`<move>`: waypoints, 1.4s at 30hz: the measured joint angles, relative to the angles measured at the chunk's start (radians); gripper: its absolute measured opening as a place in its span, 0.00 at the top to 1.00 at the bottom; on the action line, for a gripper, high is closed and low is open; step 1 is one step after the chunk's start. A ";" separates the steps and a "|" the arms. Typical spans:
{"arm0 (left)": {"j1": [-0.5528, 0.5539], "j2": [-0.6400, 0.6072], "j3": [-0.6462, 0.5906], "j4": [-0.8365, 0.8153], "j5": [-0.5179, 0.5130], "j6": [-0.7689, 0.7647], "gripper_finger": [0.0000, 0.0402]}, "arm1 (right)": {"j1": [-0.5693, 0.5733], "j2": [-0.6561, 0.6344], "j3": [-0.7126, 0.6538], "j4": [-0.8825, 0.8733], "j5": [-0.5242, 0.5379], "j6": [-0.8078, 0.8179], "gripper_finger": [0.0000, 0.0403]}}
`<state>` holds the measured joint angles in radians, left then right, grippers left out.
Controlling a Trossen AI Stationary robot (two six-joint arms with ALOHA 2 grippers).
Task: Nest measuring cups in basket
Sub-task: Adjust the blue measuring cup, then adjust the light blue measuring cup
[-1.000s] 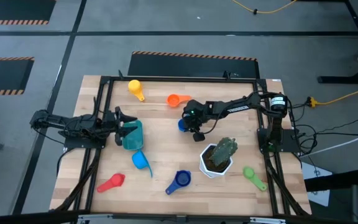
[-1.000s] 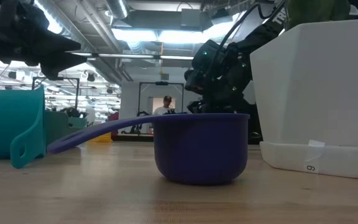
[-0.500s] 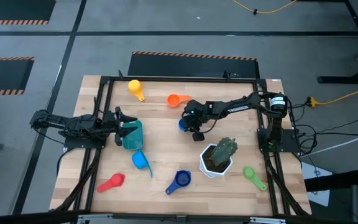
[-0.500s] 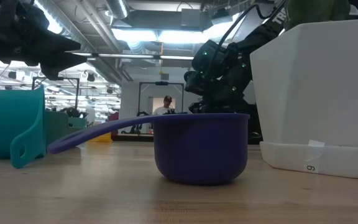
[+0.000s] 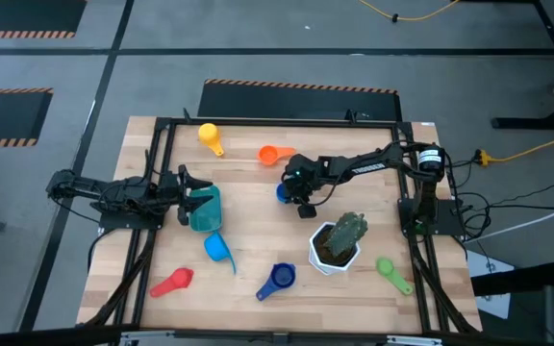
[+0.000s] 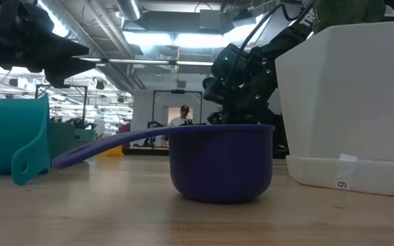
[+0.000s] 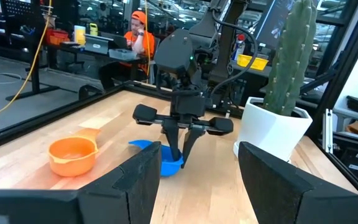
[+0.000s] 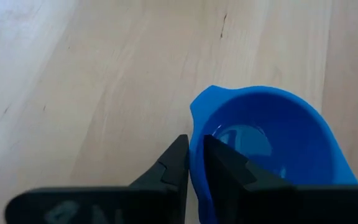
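Observation:
My right gripper reaches to mid-table and is shut on a blue measuring cup, which also shows in the left wrist view. My left gripper stands open at the left end of the teal basket, with nothing between its fingers. Loose on the table lie an orange cup, a yellow cup, a light blue cup, a red cup, a dark blue cup and a green cup. My right gripper pinches the blue cup's rim and wall, beside the small lip. One finger is inside the bowl and one outside. The fingers come slanting down from the table's right. The cup sits tilted with its handle raised; whether its bottom rests on the table does not show.
A white pot with a cactus stands just near-right of the right gripper. The orange cup lies close on the gripper's far side. A person sits in the room beyond the table. Bare wood lies between the basket and the blue cup.

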<state>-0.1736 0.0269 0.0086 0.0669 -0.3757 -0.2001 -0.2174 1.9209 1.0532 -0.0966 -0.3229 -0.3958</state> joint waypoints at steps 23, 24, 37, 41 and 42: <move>0.000 0.000 0.000 0.001 -0.001 0.000 0.48 | -0.023 -0.005 -0.001 0.022 -0.147 0.070 0.37; 0.000 0.000 0.000 0.001 -0.001 0.000 0.48 | -0.023 -0.009 -0.001 0.023 -0.158 0.082 0.37; 0.000 0.000 0.000 -0.001 -0.001 0.000 0.48 | -0.021 -0.235 0.001 -0.041 -0.244 0.104 0.37; 0.000 0.000 0.000 -0.002 -0.001 0.000 0.48 | -0.021 -0.354 0.001 -0.088 -0.247 0.104 0.37; 0.000 0.000 0.000 -0.002 -0.001 0.000 0.48 | -0.022 -0.388 0.001 -0.093 -0.247 0.103 0.37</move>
<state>-0.1737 0.0266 0.0086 0.0650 -0.3767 -0.1997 -0.2390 1.5331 1.0542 -0.1896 -0.5701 -0.2924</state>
